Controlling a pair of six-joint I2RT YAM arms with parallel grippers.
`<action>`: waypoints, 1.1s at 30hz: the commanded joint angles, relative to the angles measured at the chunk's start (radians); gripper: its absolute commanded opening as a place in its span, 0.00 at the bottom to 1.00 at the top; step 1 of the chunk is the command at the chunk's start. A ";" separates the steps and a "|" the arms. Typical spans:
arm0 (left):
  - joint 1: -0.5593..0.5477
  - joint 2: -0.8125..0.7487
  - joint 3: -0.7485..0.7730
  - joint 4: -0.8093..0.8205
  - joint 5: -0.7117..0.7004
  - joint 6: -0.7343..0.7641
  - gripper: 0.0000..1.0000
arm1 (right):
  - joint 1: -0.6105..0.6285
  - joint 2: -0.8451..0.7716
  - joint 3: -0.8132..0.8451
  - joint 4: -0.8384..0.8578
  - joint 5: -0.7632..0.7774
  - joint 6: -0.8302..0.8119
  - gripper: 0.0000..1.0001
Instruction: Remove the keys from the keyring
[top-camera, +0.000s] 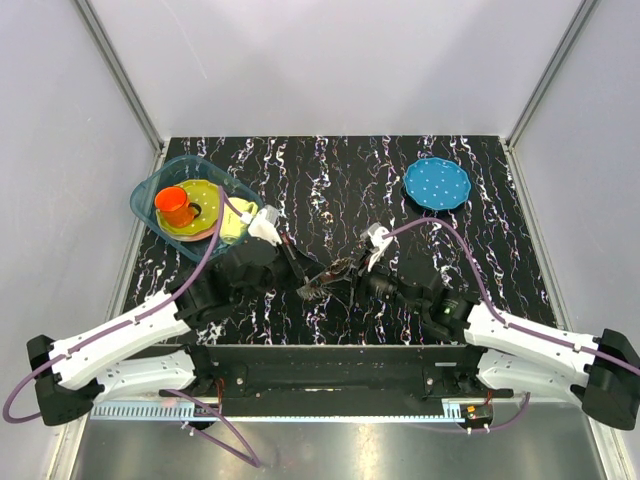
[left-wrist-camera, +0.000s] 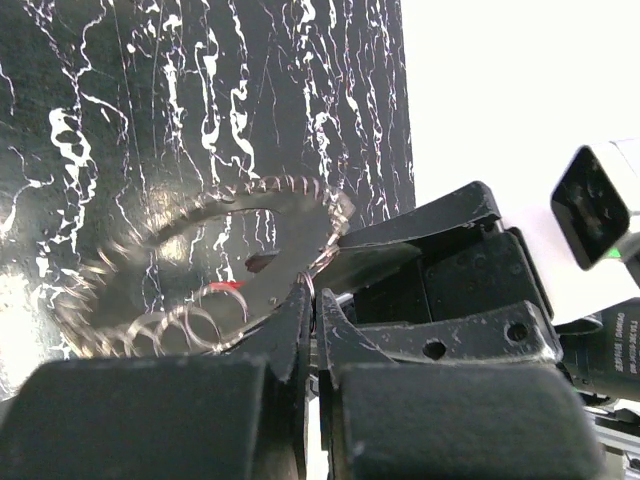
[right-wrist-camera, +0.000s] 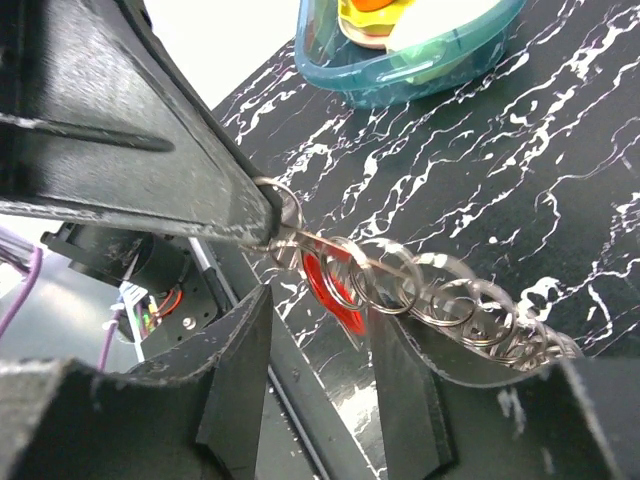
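Note:
The keyring (left-wrist-camera: 262, 192) is a grey metal loop strung with several small wire rings (right-wrist-camera: 440, 295), held well above the black marbled table between the two arms (top-camera: 328, 277). My left gripper (left-wrist-camera: 315, 300) is shut on the loop's near edge, and its fingers (right-wrist-camera: 150, 150) show in the right wrist view pinching a small ring. One of the keys, a small red piece (right-wrist-camera: 335, 290), hangs from the loop next to that grip (left-wrist-camera: 228, 286). My right gripper (right-wrist-camera: 320, 300) is open, its two fingertips (right-wrist-camera: 240, 360) standing either side of the red key without touching it.
A teal bin (top-camera: 148, 192) at the back left holds an orange cup (top-camera: 176, 205) and a yellow plate. A blue dotted plate (top-camera: 436, 183) lies at the back right. The right arm's black wrist (left-wrist-camera: 440, 250) sits close beside the left fingers.

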 joint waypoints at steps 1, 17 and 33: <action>-0.001 -0.026 -0.023 0.137 0.070 -0.078 0.00 | 0.049 0.005 0.008 0.084 0.145 -0.120 0.50; 0.001 -0.055 -0.035 0.119 0.011 -0.069 0.00 | 0.071 0.028 -0.023 0.168 0.127 -0.169 0.17; 0.010 -0.061 -0.040 0.151 -0.019 0.120 0.12 | 0.069 -0.133 0.071 -0.167 -0.103 -0.227 0.00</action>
